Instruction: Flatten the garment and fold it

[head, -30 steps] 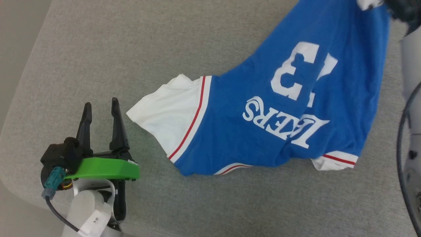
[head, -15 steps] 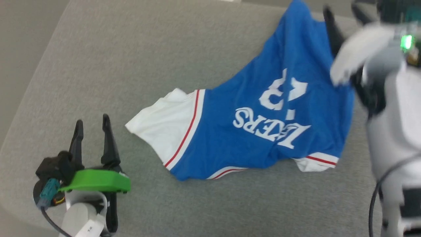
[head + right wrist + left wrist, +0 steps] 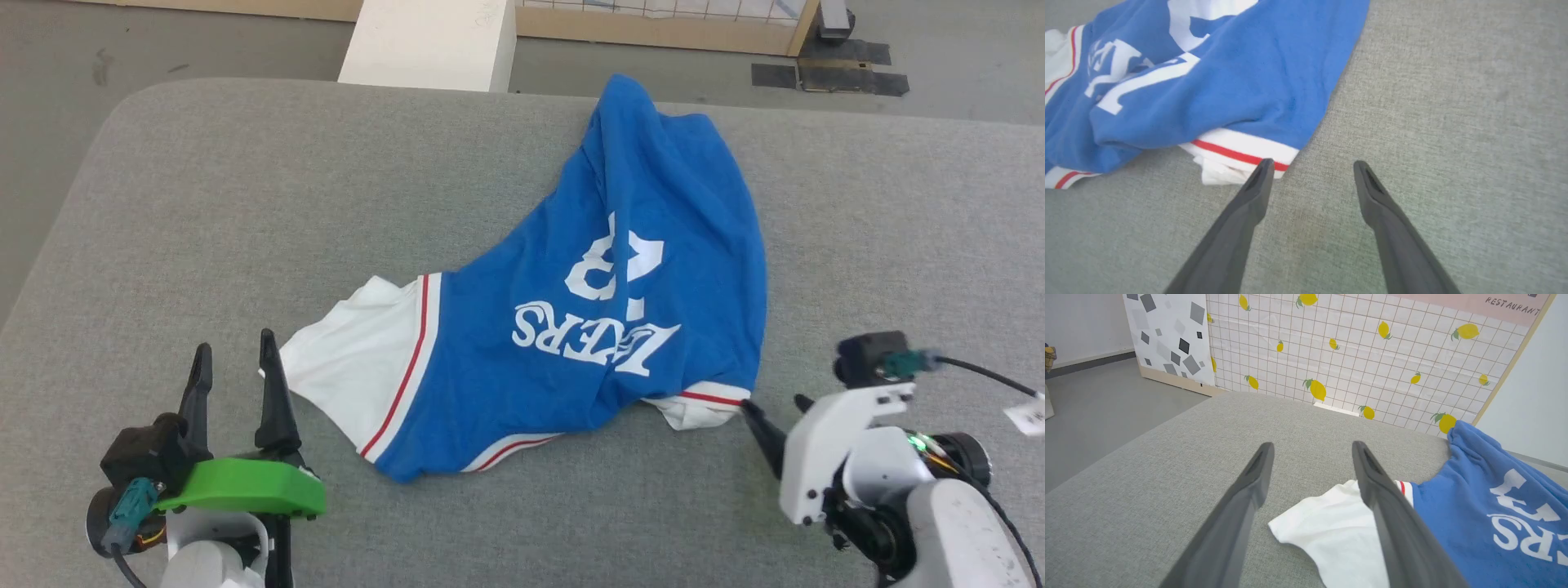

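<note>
The garment (image 3: 588, 327), a royal-blue jersey with white lettering and a "3" facing up, lies crumpled and partly bunched on the grey table (image 3: 245, 204). Its white sleeve (image 3: 351, 384) with a red stripe spreads toward the left. My left gripper (image 3: 233, 347) stands open just left of that sleeve, and the sleeve (image 3: 1339, 526) lies right by its right finger. My right gripper (image 3: 774, 402) is open and empty at the lower right, its tips beside the red-striped white cuff (image 3: 1241, 149). In the right wrist view my right gripper (image 3: 1312, 163) rests over bare table next to the garment (image 3: 1229, 73).
The padded table has rounded corners, with its far edge close behind the garment's top. A white block (image 3: 429, 41) stands on the floor beyond that edge. A lemon-print panel (image 3: 1372, 355) stands behind it. Bare table surface stretches left and right of the garment.
My right gripper let go of the garment's edge it held raised at the upper right, opened, and came down to the lower right. The garment settled onto the table. The head view tilted up.
</note>
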`<state>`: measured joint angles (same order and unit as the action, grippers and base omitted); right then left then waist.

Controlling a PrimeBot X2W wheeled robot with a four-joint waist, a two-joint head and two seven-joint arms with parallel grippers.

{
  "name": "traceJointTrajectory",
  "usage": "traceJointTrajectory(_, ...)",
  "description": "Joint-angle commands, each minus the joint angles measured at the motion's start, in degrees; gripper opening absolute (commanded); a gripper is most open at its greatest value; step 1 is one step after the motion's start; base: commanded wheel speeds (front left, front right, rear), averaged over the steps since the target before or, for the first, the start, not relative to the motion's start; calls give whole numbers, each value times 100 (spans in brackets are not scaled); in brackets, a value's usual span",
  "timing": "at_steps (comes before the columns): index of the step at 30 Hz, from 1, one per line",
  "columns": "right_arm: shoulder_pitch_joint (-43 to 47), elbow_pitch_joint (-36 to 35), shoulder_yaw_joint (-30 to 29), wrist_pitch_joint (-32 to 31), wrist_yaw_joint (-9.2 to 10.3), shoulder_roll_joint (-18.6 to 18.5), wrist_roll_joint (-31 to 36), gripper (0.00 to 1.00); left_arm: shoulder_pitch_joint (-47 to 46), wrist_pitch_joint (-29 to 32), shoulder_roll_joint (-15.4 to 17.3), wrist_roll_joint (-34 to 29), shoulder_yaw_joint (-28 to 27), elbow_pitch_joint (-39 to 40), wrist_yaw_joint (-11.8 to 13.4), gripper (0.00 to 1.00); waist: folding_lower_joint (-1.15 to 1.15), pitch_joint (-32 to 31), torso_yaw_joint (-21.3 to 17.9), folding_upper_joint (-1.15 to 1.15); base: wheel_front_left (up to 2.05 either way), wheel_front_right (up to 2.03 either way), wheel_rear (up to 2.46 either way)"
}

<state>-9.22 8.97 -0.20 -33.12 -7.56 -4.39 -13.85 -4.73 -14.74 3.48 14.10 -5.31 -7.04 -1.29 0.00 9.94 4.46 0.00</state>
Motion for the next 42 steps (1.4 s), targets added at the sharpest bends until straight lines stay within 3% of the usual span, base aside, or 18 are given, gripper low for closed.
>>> traceJointTrajectory(1, -69, -115, 105, -190, 8, 34, 77, 100, 30, -26, 7, -9, 3, -23, -18, 100, 0, 41, 0, 0, 0, 0, 0)
traceJointTrajectory(11, -594, 491, 639, -1022, 8, 105, 399, 100, -190, -26, -3, 58, 91, -111, -60, 100, 0, 301, 138, 0, 0, 0, 0)
traceJointTrajectory(12, -627, 549, 687, -1058, 8, 106, 382, 22, -197, -26, -3, 60, 86, -122, -62, 100, 0, 309, 140, 0, 0, 0, 0)
traceJointTrajectory(13, -652, 557, 719, -1039, 8, 97, 353, 0, -200, -26, -2, 61, 81, -132, -63, 100, 0, 310, 140, 0, 0, 0, 0)
traceJointTrajectory(18, -696, 286, 665, -1213, 8, -369, -59, 0, -221, -26, 4, 74, 61, -187, -72, 100, 0, 292, 133, 0, 0, 0, 0)
traceJointTrajectory(26, -1197, -322, 104, -2445, 8, -2243, -488, 0, -286, -26, 37, 61, 61, -191, -101, 100, 0, 330, 102, 0, 0, 0, 0)
traceJointTrajectory(29, -1421, -275, 74, -2715, 8, -2615, -443, 0, -311, -26, 51, 65, 65, -197, -117, 100, 0, 391, 80, 0, 0, 0, 0)
traceJointTrajectory(31, -1547, -83, -38, -2701, 8, -2610, -376, 0, -329, -26, 50, 76, 81, -227, -129, 100, 0, 428, 71, 0, 0, 0, 0)
traceJointTrajectory(32, -1598, 13, -77, -2578, 8, -2548, -289, 5, -341, -26, 50, 78, 85, -236, -130, 100, 0, 437, 65, 0, 0, 0, 0)
traceJointTrajectory(33, -1611, 109, -124, -2501, 8, -2462, -249, 100, -347, -26, 49, 80, 90, -244, -132, 100, 0, 436, 63, 0, 0, 0, 0)
traceJointTrajectory(37, -1608, 173, -675, -1806, 8, -1884, -196, 100, -374, -26, 50, 86, 135, -300, -144, 100, 0, 351, 63, 0, 0, 0, 0)
traceJointTrajectory(42, -1112, -508, -1398, -338, 8, -1100, 30, 100, -349, 41, 89, 80, 218, -307, -178, 100, 0, 126, -40, 0, 0, 0, 0)
